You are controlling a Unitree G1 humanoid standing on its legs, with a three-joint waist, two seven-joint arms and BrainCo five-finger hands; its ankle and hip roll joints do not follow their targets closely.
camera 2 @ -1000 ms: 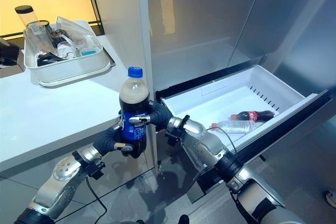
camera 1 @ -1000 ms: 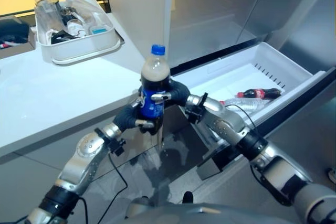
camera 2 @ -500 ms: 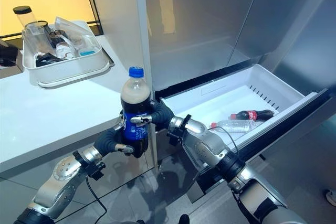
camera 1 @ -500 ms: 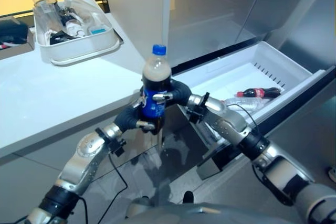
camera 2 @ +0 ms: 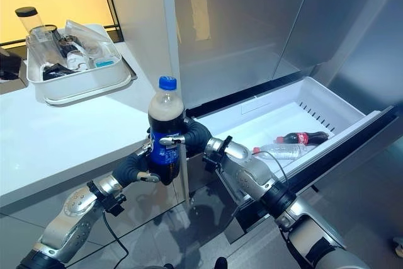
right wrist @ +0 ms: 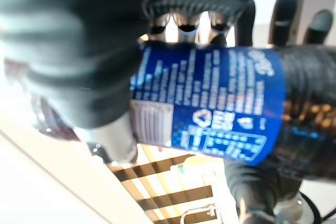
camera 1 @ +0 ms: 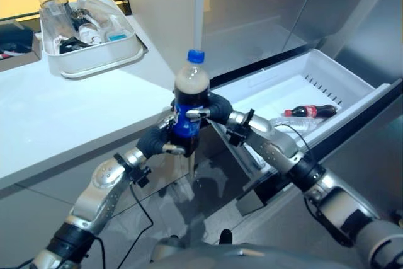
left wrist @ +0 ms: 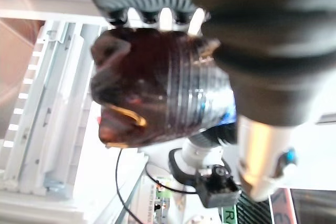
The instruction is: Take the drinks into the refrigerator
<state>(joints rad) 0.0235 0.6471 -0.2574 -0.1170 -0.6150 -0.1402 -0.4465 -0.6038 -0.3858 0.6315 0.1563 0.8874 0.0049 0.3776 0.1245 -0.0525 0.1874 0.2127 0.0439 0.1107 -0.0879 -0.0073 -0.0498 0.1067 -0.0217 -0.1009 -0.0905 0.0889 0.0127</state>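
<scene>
Cola bottle point(camera 1: 189, 102) with a blue cap and blue label stands upright between our two hands, in the air beside the white counter point(camera 1: 56, 118) and in front of the open refrigerator drawer point(camera 1: 296, 83); our left hand point(camera 1: 157, 140) curls round its lower part, and our right hand point(camera 1: 211, 110) curls round its label. Inside the drawer we see a small cola bottle point(camera 1: 312, 112) lying beside a clear water bottle point(camera 1: 289, 124); a white tray point(camera 1: 94, 55) of odds and ends sits far back on the counter.

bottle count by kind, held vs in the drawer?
Blue-capped cola bottle, held upright by left hand and right hand: 1
Red-label cola bottle, lying in the open drawer: 1
Clear bottle, lying beside it in the drawer: 1
Total: 3
</scene>
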